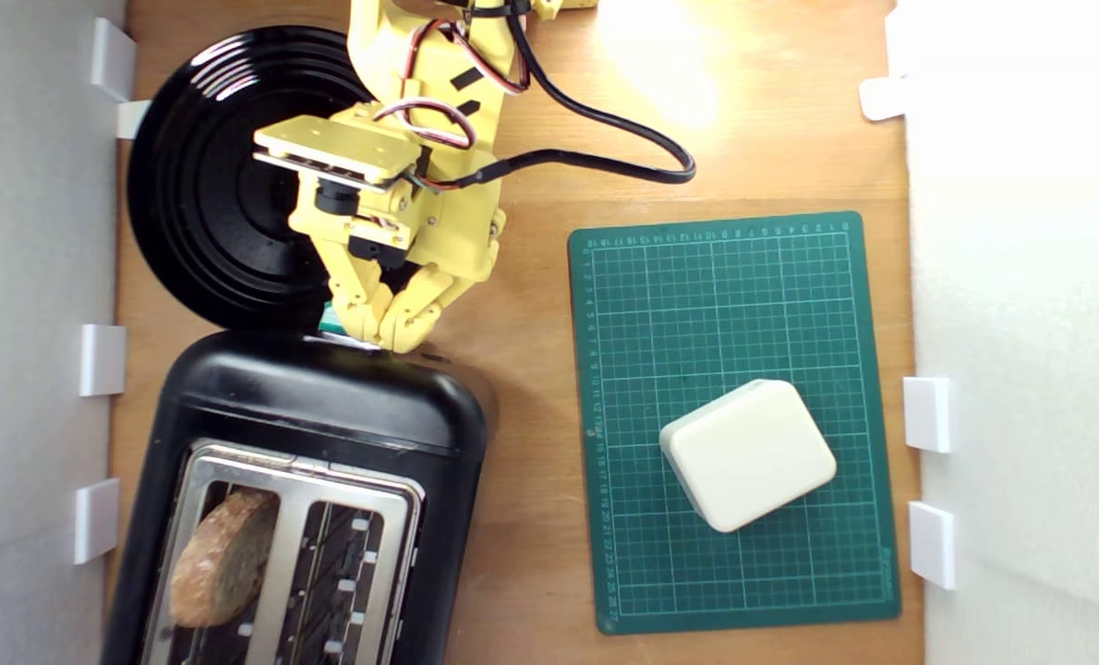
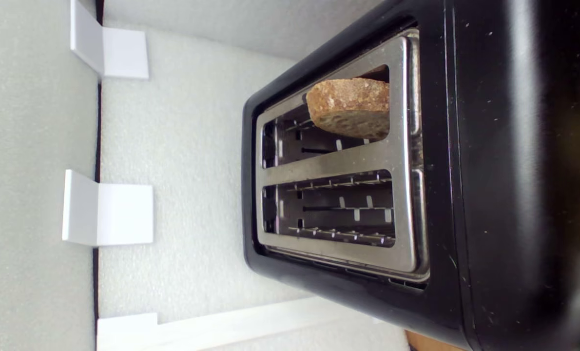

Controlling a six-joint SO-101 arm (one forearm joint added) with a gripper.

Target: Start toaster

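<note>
Exterior view: the black toaster is sitting at the lower left of the frame on the wooden bench, a bread slice standing in one slot. The yellow gripper, jaws closed with tips together, is pressing at the toaster's upper edge beside the teal lever. A black plate is lying at upper left.

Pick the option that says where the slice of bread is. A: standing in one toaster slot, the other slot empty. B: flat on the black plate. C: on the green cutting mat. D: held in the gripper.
A: the bread stands in one slot of the toaster, and the wrist view shows the neighbouring slot empty.
</note>
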